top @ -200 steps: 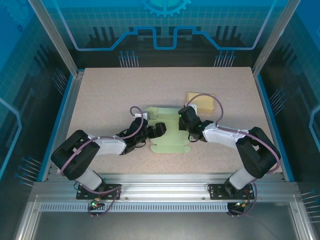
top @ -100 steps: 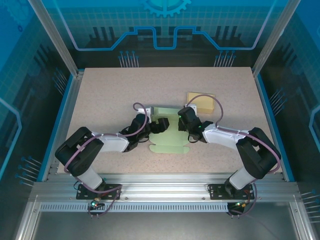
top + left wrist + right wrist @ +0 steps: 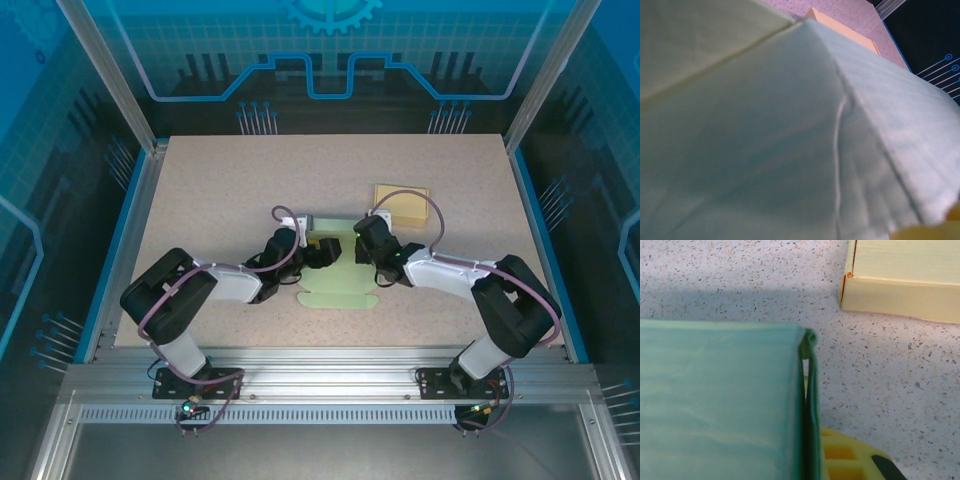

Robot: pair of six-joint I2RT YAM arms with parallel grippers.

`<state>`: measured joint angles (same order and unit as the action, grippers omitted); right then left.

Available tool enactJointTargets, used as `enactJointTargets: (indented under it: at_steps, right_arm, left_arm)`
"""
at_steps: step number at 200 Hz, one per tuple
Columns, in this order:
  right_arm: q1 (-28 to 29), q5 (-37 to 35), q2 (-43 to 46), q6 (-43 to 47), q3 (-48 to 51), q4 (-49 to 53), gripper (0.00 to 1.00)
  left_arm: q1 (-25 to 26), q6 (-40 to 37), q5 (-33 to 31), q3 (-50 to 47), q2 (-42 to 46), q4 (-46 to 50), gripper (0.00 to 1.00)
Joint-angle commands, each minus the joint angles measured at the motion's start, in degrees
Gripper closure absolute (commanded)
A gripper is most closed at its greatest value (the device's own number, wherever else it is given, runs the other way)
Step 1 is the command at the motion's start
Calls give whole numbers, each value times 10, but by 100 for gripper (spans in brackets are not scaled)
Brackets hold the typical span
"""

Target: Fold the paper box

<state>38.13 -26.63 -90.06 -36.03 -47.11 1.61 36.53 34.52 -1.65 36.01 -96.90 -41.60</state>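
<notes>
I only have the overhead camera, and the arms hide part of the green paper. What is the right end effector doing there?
Observer: The right wrist camera shows a lifted panel of the green paper, its doubled edge running beside a yellow fingertip; the right end effector looks clamped on it.
Operator: And the left end effector?
Observer: Its camera sits close against the paper, over a crease; I cannot tell whether it is open.
Operator: Is the yellow box folded?
Observer: It looks so: flat top over a side wall.
</notes>
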Motion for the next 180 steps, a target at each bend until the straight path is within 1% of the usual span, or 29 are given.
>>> enactJointTargets:
  at_steps: [1, 24, 40, 68, 86, 104, 124, 134, 142, 160, 169, 180]
  right_arm:
    - [12, -5, -3, -8, -13, 0, 100]
    - [12, -10, 1, -8, -13, 4, 100]
    - [12, -13, 1, -7, -16, 9, 100]
    - [12, -20, 4, -4, -22, 23, 100]
    - [12, -22, 8, -8, -15, 20, 100]
    - [12, -19, 9, -9, -14, 21, 100]
    - [13, -12, 11, -5, -16, 21, 100]
    - [13, -7, 12, -4, -16, 21, 100]
    - [13, -5, 14, -4, -16, 22, 100]
    - [14, 1, 18, -4, -14, 21, 100]
    - [14, 4, 19, -3, -13, 21, 100]
    - [16, 7, 21, -4, -11, 21, 100]
  left_arm:
    - [1, -4, 6, 9, 6, -23, 19]
    - [1, -8, 6, -8, 42, -10, 19]
    - [1, -10, 10, -28, 83, 10, 18]
    - [2, -8, 6, -81, 179, 47, 18]
    - [2, -11, -7, -101, 254, 100, 18]
    - [2, -33, -33, -103, 333, 166, 18]
    - [-1, -68, -104, -89, 410, 253, 17]
    - [-15, -81, -136, -80, 439, 291, 18]
    - [-34, -82, -149, -75, 456, 317, 19]
    - [-96, -78, -141, -66, 469, 354, 19]
    - [-128, -80, -136, -58, 463, 367, 19]
    - [-154, -89, -133, -48, 449, 374, 20]
